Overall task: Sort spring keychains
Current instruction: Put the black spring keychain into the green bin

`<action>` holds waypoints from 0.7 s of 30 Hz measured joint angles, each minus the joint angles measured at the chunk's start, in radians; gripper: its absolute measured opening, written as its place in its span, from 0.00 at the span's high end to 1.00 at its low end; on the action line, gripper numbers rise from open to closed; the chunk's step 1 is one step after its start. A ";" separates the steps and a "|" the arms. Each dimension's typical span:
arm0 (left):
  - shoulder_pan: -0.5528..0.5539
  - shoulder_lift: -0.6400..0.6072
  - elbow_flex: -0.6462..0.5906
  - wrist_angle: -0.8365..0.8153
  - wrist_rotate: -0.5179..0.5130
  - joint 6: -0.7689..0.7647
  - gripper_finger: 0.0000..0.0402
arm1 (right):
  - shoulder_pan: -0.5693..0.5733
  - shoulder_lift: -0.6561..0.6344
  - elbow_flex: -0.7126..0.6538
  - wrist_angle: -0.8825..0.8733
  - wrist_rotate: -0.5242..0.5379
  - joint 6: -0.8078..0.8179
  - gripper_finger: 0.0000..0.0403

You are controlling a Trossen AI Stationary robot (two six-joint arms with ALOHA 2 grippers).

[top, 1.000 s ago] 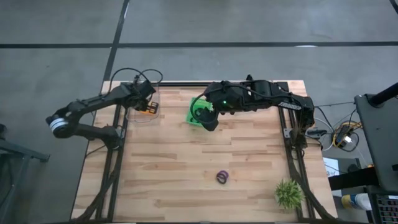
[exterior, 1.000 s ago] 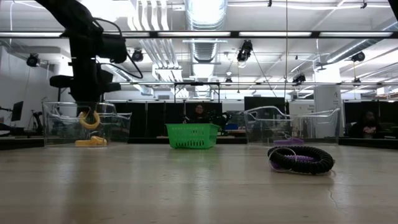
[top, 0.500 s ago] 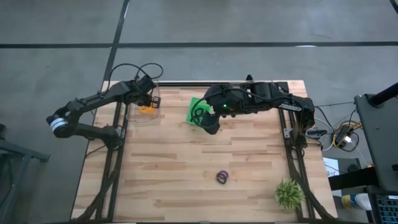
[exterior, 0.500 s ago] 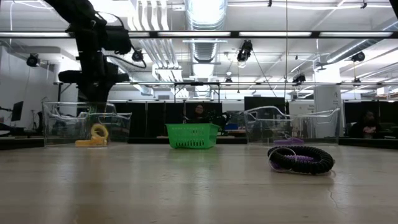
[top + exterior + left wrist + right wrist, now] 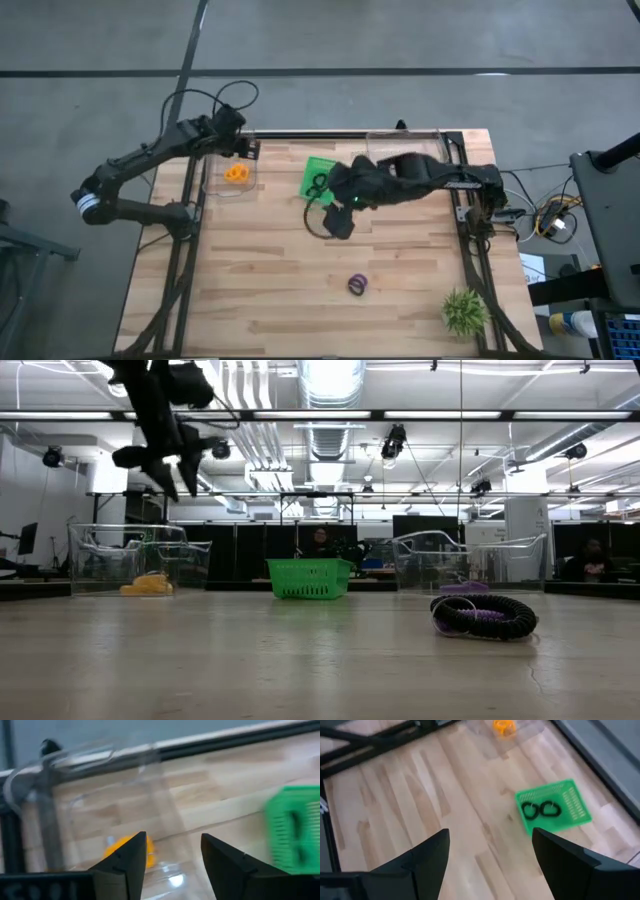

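Observation:
Orange spring keychains [image 5: 236, 174] lie on the floor of a clear bin [image 5: 212, 180] at the far left. My left gripper [image 5: 172, 468] hangs open above that bin, holding nothing; its wrist view shows an orange keychain [image 5: 127, 851] below the fingers. The green basket [image 5: 318, 180] holds two black keychains [image 5: 540, 810]. My right gripper [image 5: 340, 218] stands open over the table just near of the basket. A purple and a black keychain [image 5: 358, 285] lie together on the wood nearer the front.
A second clear bin [image 5: 470, 563] at the far right holds a purple keychain [image 5: 465, 588]. A spiky green plant [image 5: 465, 310] stands at the near right corner. Bare wood spreads across the table's middle and near left.
My left gripper has opened and let go of the orange keychain, which dropped into the clear bin and now rests on its floor. The gripper then rose and drew back toward the far edge. My right gripper moved from over the green basket toward the near edge.

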 joint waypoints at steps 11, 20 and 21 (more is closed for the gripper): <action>-0.120 -0.044 0.227 0.015 0.097 0.012 0.55 | 0.040 0.001 -0.251 0.015 -0.130 0.185 0.35; -0.266 -0.044 0.393 0.082 0.124 -0.006 0.55 | 0.078 0.001 -0.490 0.076 -0.256 0.304 0.40; -0.280 -0.044 0.406 0.088 0.128 -0.008 0.55 | 0.083 0.001 -0.513 0.088 -0.267 0.316 0.40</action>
